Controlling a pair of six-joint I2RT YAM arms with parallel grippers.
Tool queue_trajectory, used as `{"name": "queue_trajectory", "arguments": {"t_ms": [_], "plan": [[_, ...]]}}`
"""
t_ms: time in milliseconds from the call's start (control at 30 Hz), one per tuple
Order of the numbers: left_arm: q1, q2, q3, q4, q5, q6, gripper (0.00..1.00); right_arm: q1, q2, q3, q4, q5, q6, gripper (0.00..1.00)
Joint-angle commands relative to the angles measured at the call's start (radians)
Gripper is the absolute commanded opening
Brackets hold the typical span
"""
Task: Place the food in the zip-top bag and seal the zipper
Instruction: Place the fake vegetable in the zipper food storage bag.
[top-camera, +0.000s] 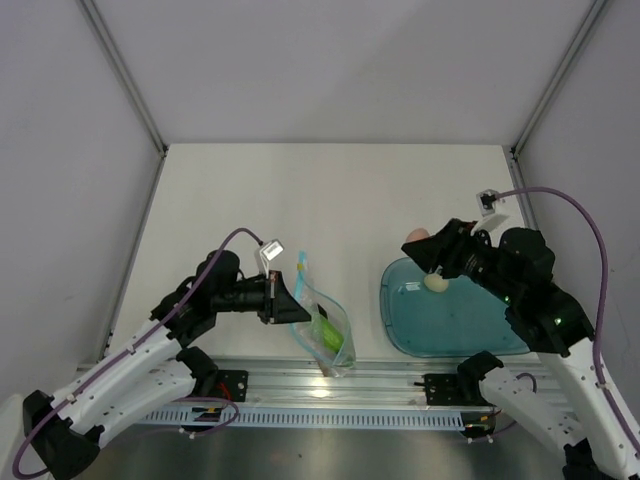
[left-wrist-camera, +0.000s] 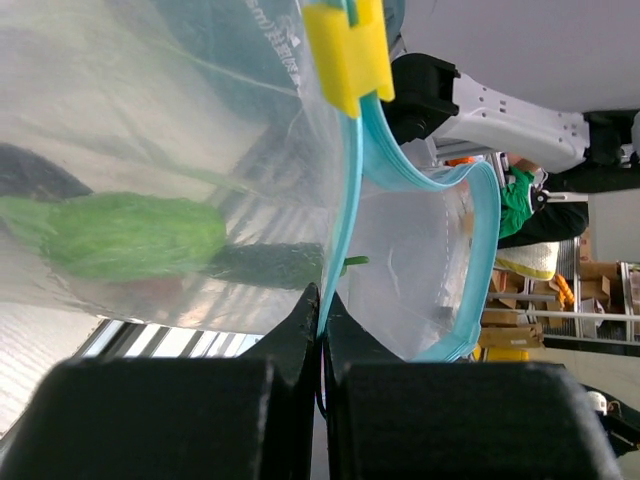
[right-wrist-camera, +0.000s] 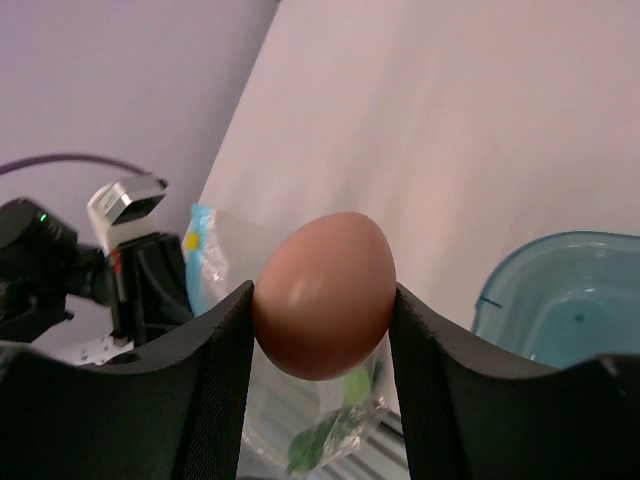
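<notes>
My right gripper (top-camera: 424, 246) is shut on the pink egg (top-camera: 414, 236), held in the air over the tray's back left corner; the right wrist view shows the pink egg (right-wrist-camera: 322, 295) between both fingers. My left gripper (top-camera: 292, 300) is shut on the zipper (left-wrist-camera: 343, 210) of the zip-top bag (top-camera: 330, 335) and holds its mouth open. A yellow slider (left-wrist-camera: 347, 50) sits on the strip. The light green cucumber (left-wrist-camera: 130, 235) and the dark green pepper (left-wrist-camera: 270, 265) lie inside the bag. The cream egg (top-camera: 436, 282) lies in the tray. The eggplant is inside the bag.
The teal tray (top-camera: 455, 325) sits at the right near the front edge. A metal rail (top-camera: 380, 385) runs along the table's near edge below the bag. The left arm (right-wrist-camera: 60, 270) shows behind the bag in the right wrist view.
</notes>
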Motion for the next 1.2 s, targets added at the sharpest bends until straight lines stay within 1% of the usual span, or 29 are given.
{"name": "queue_trajectory", "arguments": {"t_ms": [0, 67, 100, 167, 200, 233, 300, 333, 367, 433, 467, 533, 567, 667, 700, 767, 900, 1133, 1167], "plan": [[-0.005, -0.021, 0.047, -0.048, -0.032, -0.007, 0.01, 0.15, 0.062, 0.089, 0.014, -0.022, -0.035, 0.0], [-0.005, -0.017, 0.056, -0.068, -0.037, 0.006, 0.01, 0.233, 0.093, 0.122, -0.016, -0.006, -0.058, 0.0], [-0.005, -0.014, 0.062, -0.078, -0.04, 0.013, 0.0, 0.326, 0.117, 0.15, -0.027, 0.051, -0.062, 0.0], [-0.005, -0.008, 0.067, -0.101, -0.052, 0.022, 0.0, 0.43, 0.125, 0.164, -0.041, 0.125, -0.075, 0.0], [-0.005, -0.006, 0.07, -0.107, -0.055, 0.023, 0.01, 0.479, 0.128, 0.169, -0.043, 0.19, -0.075, 0.0], [-0.005, -0.008, 0.068, -0.111, -0.057, 0.025, 0.01, 0.569, 0.133, 0.178, -0.043, 0.237, -0.073, 0.0], [-0.005, -0.011, 0.065, -0.119, -0.063, 0.026, 0.0, 0.652, 0.143, 0.182, -0.035, 0.293, -0.071, 0.0], [-0.003, -0.011, 0.062, -0.121, -0.065, 0.026, 0.0, 0.689, 0.16, 0.187, -0.035, 0.35, -0.07, 0.0], [-0.005, -0.014, 0.059, -0.122, -0.066, 0.028, 0.01, 0.765, 0.174, 0.193, -0.032, 0.379, -0.07, 0.0], [-0.005, -0.015, 0.055, -0.128, -0.072, 0.031, 0.01, 0.844, 0.203, 0.208, -0.041, 0.444, -0.068, 0.0], [-0.005, -0.017, 0.053, -0.13, -0.075, 0.034, 0.01, 0.929, 0.237, 0.23, -0.053, 0.522, -0.068, 0.0], [-0.003, -0.014, 0.053, -0.138, -0.081, 0.039, 0.0, 1.017, 0.272, 0.256, -0.063, 0.606, -0.071, 0.0], [-0.005, -0.009, 0.053, -0.142, -0.083, 0.045, 0.01, 1.094, 0.313, 0.285, -0.073, 0.678, -0.075, 0.0], [-0.003, -0.008, 0.059, -0.148, -0.08, 0.049, 0.01, 1.162, 0.388, 0.336, -0.101, 0.74, -0.099, 0.0], [-0.003, -0.011, 0.058, -0.148, -0.08, 0.049, 0.0, 1.194, 0.437, 0.368, -0.108, 0.786, -0.104, 0.0], [-0.005, -0.02, 0.061, -0.154, -0.08, 0.049, 0.01, 1.206, 0.482, 0.394, -0.134, 0.815, -0.116, 0.0], [-0.003, -0.035, 0.067, -0.165, -0.081, 0.049, 0.01, 1.2, 0.562, 0.416, -0.135, 0.837, -0.137, 0.0], [-0.005, -0.032, 0.061, -0.159, -0.077, 0.045, 0.0, 1.122, 0.646, 0.422, -0.159, 0.801, -0.137, 0.0], [-0.005, -0.029, 0.062, -0.159, -0.077, 0.046, 0.01, 1.122, 0.654, 0.425, -0.165, 0.805, -0.136, 0.04]]}}
